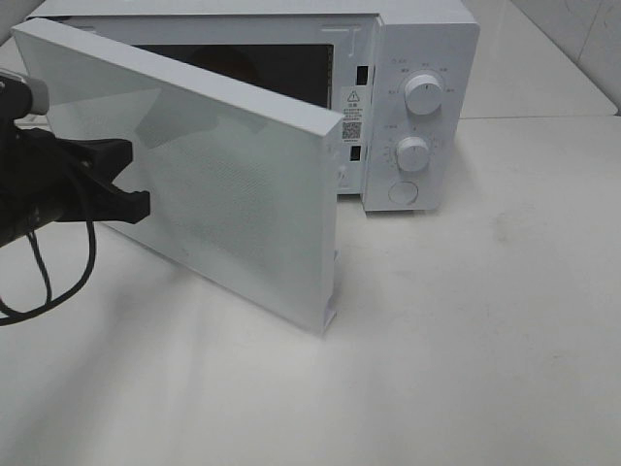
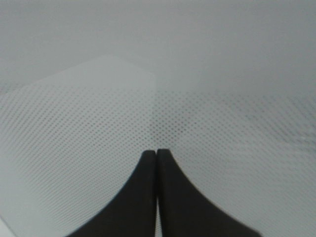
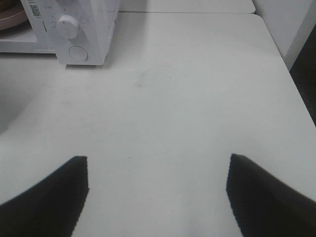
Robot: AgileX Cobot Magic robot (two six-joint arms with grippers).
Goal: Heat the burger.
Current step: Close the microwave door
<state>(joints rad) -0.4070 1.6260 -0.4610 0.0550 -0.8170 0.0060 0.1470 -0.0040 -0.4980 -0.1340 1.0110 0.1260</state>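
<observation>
The white microwave [image 1: 427, 49] stands at the back of the table with its door [image 1: 223, 184] swung partly open toward the front. My left gripper [image 1: 144, 204] is shut, fingertips against the door's dotted outer face [image 2: 158, 74], holding nothing. The burger is hidden behind the door; only a dim reddish-brown shape shows in the dark cavity [image 1: 228, 66]. An edge of a pink plate [image 3: 9, 19] peeks from the cavity in the right wrist view. My right gripper [image 3: 157, 168] is open above the bare table, away from the microwave [image 3: 94, 24].
Two round knobs [image 1: 424, 94] and a round button [image 1: 404, 192] sit on the microwave's right-hand panel. The white table [image 1: 466, 330] stretches in front and to the right. A black cable [image 1: 58, 282] loops below my left arm. A wall rises past the table's right edge.
</observation>
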